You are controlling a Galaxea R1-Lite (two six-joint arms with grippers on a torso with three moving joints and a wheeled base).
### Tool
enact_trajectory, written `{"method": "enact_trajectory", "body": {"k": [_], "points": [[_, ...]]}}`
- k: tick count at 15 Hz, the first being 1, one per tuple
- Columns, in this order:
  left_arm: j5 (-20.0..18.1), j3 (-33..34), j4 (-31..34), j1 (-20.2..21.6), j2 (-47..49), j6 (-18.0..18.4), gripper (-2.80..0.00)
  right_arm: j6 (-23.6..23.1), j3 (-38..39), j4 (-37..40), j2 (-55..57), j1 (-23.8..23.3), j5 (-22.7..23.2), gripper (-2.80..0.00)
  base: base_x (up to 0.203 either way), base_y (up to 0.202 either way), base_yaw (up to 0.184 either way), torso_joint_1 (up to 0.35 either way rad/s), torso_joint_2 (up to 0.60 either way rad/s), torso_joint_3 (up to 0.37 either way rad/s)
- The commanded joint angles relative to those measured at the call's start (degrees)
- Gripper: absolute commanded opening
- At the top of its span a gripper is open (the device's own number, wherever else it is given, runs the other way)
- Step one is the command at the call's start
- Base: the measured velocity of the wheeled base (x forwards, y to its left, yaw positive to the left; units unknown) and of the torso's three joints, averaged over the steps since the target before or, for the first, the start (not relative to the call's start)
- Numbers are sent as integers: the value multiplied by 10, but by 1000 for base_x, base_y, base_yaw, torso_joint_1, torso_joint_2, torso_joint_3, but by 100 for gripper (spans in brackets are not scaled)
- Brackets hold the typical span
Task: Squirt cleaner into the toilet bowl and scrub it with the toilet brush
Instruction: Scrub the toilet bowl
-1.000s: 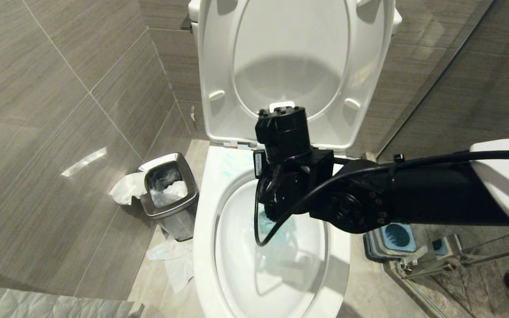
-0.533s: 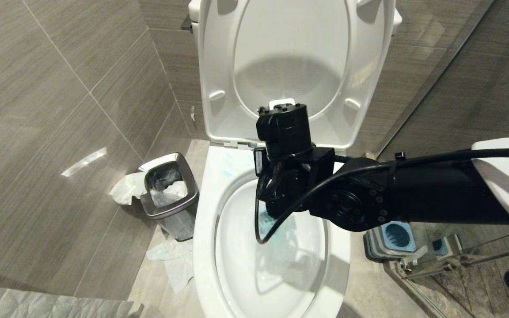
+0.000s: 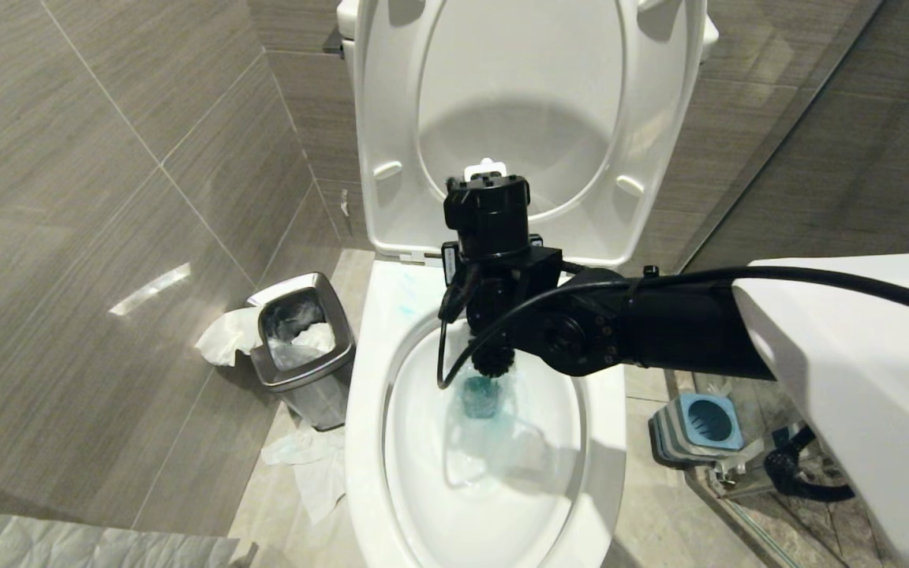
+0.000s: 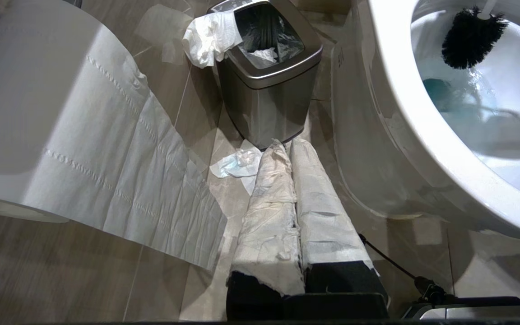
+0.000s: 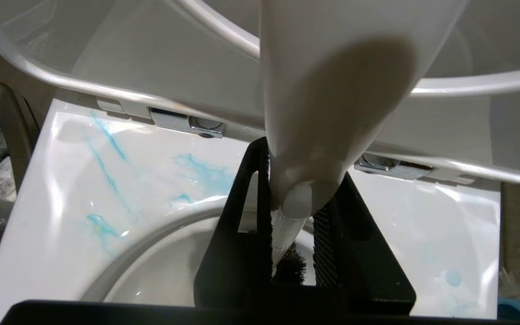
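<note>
The toilet bowl (image 3: 364, 410) stands open with its seat and lid raised (image 3: 525, 118). My right gripper (image 5: 303, 180) is shut on the white handle (image 5: 332, 90) of the toilet brush and hangs over the back of the bowl (image 3: 490, 315). The dark bristle head (image 3: 492, 360) sits inside the bowl, just above the teal-tinted water (image 3: 480, 398). Cleaner shows as teal smears (image 5: 206, 171) on the rear rim. In the left wrist view the bristle head (image 4: 470, 36) shows above the water. My left gripper (image 4: 287, 144), its fingers wrapped in paper, is shut low beside the bowl's outer wall (image 4: 404, 113).
A steel waste bin (image 3: 301, 347) with tissue in it stands left of the toilet, with crumpled paper (image 3: 308, 465) on the floor. The blue brush holder (image 3: 699, 426) sits on the right by a glass partition. A toilet paper roll (image 4: 39, 113) hangs near my left arm.
My right arm has shifted toward the back of the bowl with the brush. The bristle head, hidden behind the wrist before, now shows above the teal water.
</note>
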Motion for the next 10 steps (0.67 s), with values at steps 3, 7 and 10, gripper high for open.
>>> {"method": "enact_trajectory", "body": {"k": [3,7,10], "points": [[0,0,0,1,1,0,-280,-15,-27,-1,33,28,-1,-280,0,0,0,0,0,0],[0,0,0,0,1,0,-280,-15,-27,0,29,67,-1,-280,0,0,0,0,0,0],[0,0,0,0,1,0,-280,-13,0,1,12,88,-2,-280,0,0,0,0,0,0]]}}
